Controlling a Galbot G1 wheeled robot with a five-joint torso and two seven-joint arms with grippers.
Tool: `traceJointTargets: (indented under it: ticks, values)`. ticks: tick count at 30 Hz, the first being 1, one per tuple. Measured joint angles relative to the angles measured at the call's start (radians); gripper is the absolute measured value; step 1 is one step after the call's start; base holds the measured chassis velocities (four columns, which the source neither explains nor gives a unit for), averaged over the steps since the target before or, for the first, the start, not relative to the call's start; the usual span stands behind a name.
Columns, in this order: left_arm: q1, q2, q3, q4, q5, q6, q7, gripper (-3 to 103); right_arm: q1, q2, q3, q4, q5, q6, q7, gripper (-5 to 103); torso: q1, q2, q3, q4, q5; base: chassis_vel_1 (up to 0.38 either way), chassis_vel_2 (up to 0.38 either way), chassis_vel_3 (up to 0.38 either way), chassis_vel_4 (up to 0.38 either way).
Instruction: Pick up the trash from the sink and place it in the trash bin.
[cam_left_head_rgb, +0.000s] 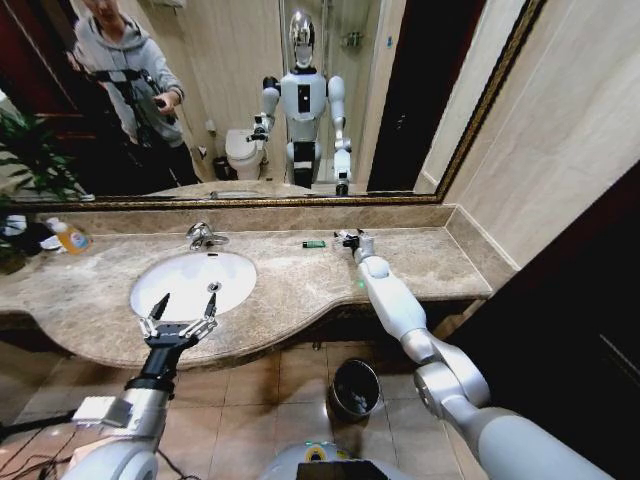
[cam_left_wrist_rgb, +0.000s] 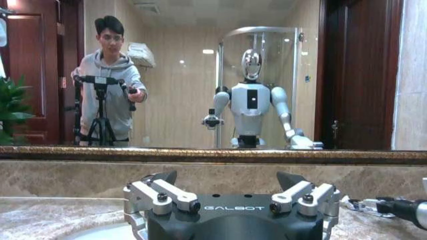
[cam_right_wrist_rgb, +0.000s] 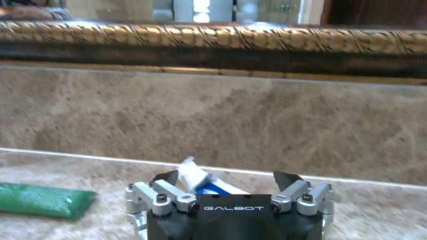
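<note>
Left pincer (cam_left_head_rgb: 181, 312) spread wide, empty, over the desk's (cam_left_head_rgb: 290, 280) front edge by the oval white sink (cam_left_head_rgb: 190, 280), right pincer (cam_left_head_rgb: 349, 238) open around a white-blue tube (cam_right_wrist_rgb: 197, 179) near the back edge, flat green packet (cam_left_head_rgb: 314, 244) beside, round dark bin (cam_left_head_rgb: 355, 387) on tiled floor.

Head camera looks down over the marble counter (cam_left_head_rgb: 300, 275); both wrist cameras (low, close) face the mirror (cam_left_wrist_rgb: 200, 75) — shared.

White tube (cam_right_wrist_rgb: 197, 179) half hidden behind right end effector (cam_right_wrist_rgb: 230, 184); green packet (cam_right_wrist_rgb: 43, 200) cut by frame edge
</note>
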Motion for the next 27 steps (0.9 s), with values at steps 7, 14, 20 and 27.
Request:
traceJointTargets:
  ticks: [7, 14, 20, 27]
  values:
    - [0.000, 0.000, 0.000, 0.000, 0.000, 0.000, 0.000, 100, 0.008, 0.008, 0.001, -0.015, 0.001, 0.000, -0.004, 83, 0.000, 0.000, 0.000, 0.0002, -0.0001, 0.000, 0.000, 0.000, 0.000]
    - [0.000, 0.000, 0.000, 0.000, 0.000, 0.000, 0.000, 100, 0.031, 0.046, -0.004, -0.059, -0.017, 0.015, -0.026, 82, 0.000, 0.000, 0.000, 0.0003, -0.0003, 0.000, 0.000, 0.000, 0.000]
    - [0.000, 0.000, 0.000, 0.000, 0.000, 0.000, 0.000, 100, 0.054, 0.077, 0.005, -0.128, -0.030, 0.054, -0.030, 76, 0.000, 0.000, 0.000, 0.0003, -0.0003, 0.000, 0.000, 0.000, 0.000]
    - [0.000, 0.000, 0.000, 0.000, 0.000, 0.000, 0.000, 100, 0.056, 0.074, 0.006, -0.132, -0.030, 0.060, -0.036, 56, 0.000, 0.000, 0.000, 0.0002, -0.0002, 0.000, 0.000, 0.000, 0.000]
